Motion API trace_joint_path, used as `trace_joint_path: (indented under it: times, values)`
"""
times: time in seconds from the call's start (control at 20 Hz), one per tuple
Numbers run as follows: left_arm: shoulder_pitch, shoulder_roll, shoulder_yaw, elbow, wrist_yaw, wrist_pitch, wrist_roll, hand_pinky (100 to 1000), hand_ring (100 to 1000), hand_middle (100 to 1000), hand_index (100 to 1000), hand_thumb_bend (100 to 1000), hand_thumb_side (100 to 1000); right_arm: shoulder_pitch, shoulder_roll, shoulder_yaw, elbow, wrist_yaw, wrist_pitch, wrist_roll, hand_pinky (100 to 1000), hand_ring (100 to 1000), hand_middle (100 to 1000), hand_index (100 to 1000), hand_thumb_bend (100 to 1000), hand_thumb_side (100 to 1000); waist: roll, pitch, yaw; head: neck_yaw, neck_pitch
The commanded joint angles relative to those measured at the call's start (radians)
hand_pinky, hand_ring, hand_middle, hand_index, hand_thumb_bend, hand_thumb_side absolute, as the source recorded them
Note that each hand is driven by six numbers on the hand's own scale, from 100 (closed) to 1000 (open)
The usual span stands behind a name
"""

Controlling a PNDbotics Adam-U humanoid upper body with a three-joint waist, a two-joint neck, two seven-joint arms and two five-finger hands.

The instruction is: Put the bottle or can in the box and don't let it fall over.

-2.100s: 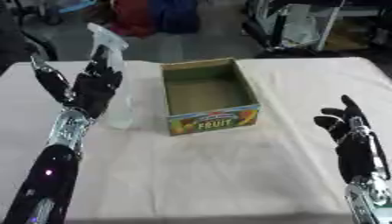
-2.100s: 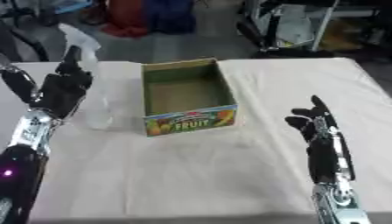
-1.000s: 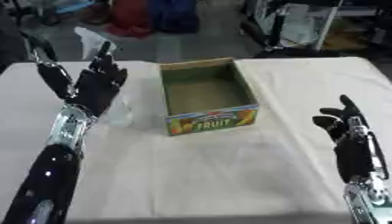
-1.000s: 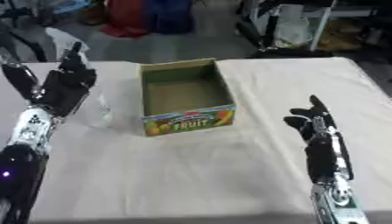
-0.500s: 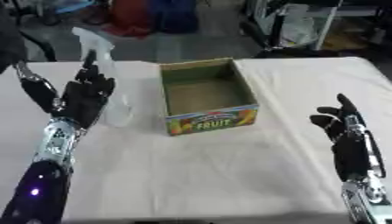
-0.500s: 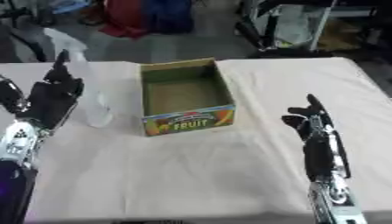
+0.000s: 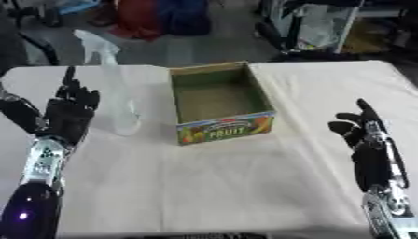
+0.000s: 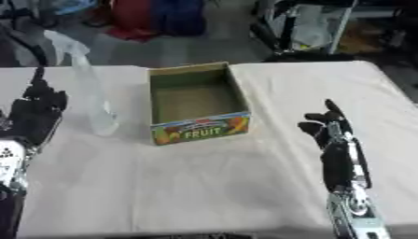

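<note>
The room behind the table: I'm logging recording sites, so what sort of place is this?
Probably a lab or workshop rather than a home. A table with a white cloth holds a staged test setup, a clear spray bottle and a FRUIT box, while metal equipment racks and bags crowd the bare floor behind.

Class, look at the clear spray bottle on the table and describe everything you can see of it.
The spray bottle looks like clear, see-through plastic, with a pale trigger head on top pointing toward the table's far left. It stands upright on the white tablecloth, just left of the open cardboard fruit box, apart from it and not inside. Its body widens toward the base. Whether it holds liquid cannot be told. The left hand is partly curled beside it on the left, not gripping it.
</note>
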Motion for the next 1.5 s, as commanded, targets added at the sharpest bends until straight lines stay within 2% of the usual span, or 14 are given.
trace_joint_path:
  times: [0.05, 0.55, 1.5]
  values:
    - [-0.045, 0.032, 0.014, 0.049, -0.015, 0.021, -0.004, 215, 111, 245, 1000, 745, 1000, -0.011, -0.008, -0.006, -0.013, -0.002, -0.001, 0.0, 778, 650, 646, 961, 100, 749, 0.001, -0.008, -0.002, -0.002, -0.002]
    - [-0.128, 0.048, 0.02, 0.133, -0.006, 0.06, 0.02, 239, 128, 261, 1000, 695, 1000, -0.011, -0.006, -0.003, -0.013, -0.002, -0.001, 0.002, 778, 650, 645, 961, 100, 748, 0.002, -0.009, -0.01, 0.0, -0.002]
    - [-0.225, 0.044, -0.01, 0.199, 0.011, 0.085, 0.035, 248, 136, 269, 1000, 692, 1000, -0.013, -0.002, 0.006, -0.013, -0.004, 0.002, 0.011, 778, 649, 645, 961, 100, 747, 0.003, -0.011, -0.028, 0.012, -0.002]
